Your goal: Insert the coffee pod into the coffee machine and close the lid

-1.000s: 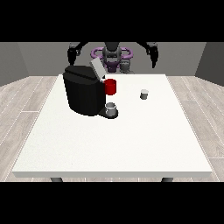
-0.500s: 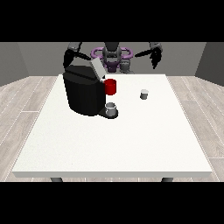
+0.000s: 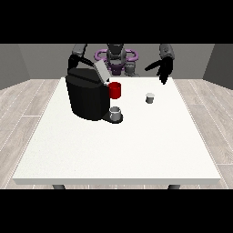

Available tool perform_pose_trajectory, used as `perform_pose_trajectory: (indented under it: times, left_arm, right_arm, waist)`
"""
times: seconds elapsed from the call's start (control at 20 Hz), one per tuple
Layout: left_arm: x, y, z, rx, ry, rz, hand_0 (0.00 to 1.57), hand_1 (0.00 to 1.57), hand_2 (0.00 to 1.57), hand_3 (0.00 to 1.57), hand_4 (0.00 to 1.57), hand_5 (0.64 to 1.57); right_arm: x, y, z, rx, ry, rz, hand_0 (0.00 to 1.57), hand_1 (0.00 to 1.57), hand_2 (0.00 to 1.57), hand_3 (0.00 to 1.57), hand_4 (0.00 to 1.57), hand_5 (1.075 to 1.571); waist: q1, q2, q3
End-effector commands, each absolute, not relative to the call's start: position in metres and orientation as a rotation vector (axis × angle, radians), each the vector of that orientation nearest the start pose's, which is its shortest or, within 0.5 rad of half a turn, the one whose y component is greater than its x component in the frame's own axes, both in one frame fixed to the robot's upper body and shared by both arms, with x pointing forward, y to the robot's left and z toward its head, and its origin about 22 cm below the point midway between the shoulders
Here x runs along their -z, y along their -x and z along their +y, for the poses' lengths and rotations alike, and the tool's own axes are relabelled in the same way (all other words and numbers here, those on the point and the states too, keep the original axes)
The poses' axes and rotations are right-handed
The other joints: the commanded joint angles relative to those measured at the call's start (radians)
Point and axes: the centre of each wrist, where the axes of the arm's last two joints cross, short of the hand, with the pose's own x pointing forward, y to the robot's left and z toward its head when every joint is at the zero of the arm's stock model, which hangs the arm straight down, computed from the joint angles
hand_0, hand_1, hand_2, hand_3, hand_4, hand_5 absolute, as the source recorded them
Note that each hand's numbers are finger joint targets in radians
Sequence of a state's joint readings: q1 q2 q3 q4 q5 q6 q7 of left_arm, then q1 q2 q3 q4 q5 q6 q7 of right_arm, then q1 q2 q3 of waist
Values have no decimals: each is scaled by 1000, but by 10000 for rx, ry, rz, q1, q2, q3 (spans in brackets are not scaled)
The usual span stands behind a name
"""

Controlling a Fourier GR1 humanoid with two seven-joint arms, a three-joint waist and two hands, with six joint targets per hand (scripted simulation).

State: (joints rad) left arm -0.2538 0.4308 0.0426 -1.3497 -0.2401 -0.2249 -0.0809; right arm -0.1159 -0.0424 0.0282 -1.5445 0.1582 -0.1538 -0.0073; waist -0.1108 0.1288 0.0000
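Since the earlier frames, hand at the view's right (image 3: 164, 68) has come down and forward from its raised spot beside the robot's shoulder, now hanging over the table's far edge, fingers spread and pointing downward, holding nothing. Small pale grey cylindrical coffee pod (image 3: 149, 98) has not shifted: upright on the large white table (image 3: 118, 145), in the far half, right of the machine and well apart from it. The hand at the right is above and behind the pod, not touching it.

Bulky black coffee machine (image 3: 87, 96) sits at the far left of the table, same place as before. Its flat grey lid (image 3: 101, 71) is tilted up, open, at the machine's top right. Red round part (image 3: 115, 90) sticks out on the machine's right side, just under the lid. Small grey cup (image 3: 116, 113) stands on the machine's dark base plate at its front right, below the red part.

Hand at the view's left (image 3: 73, 62) is mostly hidden behind the machine's top back corner; only the dark arm and a bit of hand show, so cannot tell how its fingers lie or whether it touches the machine.

Robot torso with purple ring (image 3: 116, 57) sits behind the far edge, centre.
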Motion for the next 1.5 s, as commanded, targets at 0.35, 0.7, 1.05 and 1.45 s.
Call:
perform_pose_trajectory:
  times: [0.35, 0.7, 1.05, 1.45]
  left_arm:
    - [-55, -340, 341, 8194, -4532, -13771, 0, 0, 0, 0, 0, 1571]
    - [-49, -357, 349, 8759, -5656, -14134, 0, 0, 423, 0, 0, 1571]
    - [-40, -367, 313, 10017, -7037, -14540, 888, 888, 963, 816, 384, 1571]
    - [-8, -360, 317, 11854, -7486, -12731, 826, 826, 998, 857, 340, 1571]
  right_arm:
    - [-24, -284, -191, -1062, 1457, -16561, 0, 0, 0, 0, 0, 1571]
    - [-27, -300, -204, -1167, 1865, -16944, 0, 0, 0, 0, 0, 1571]
    - [-30, -314, -196, -1250, 1983, -16335, 0, 0, 0, 0, 0, 1571]
    - [-3, -298, -192, -1494, 1469, -16113, 0, 0, 0, 0, 0, 1571]
  waist:
    - [-330, 912, 1]
    - [-345, 1489, -2]
    - [-125, 1234, -2]
    - [-467, 1028, 1]
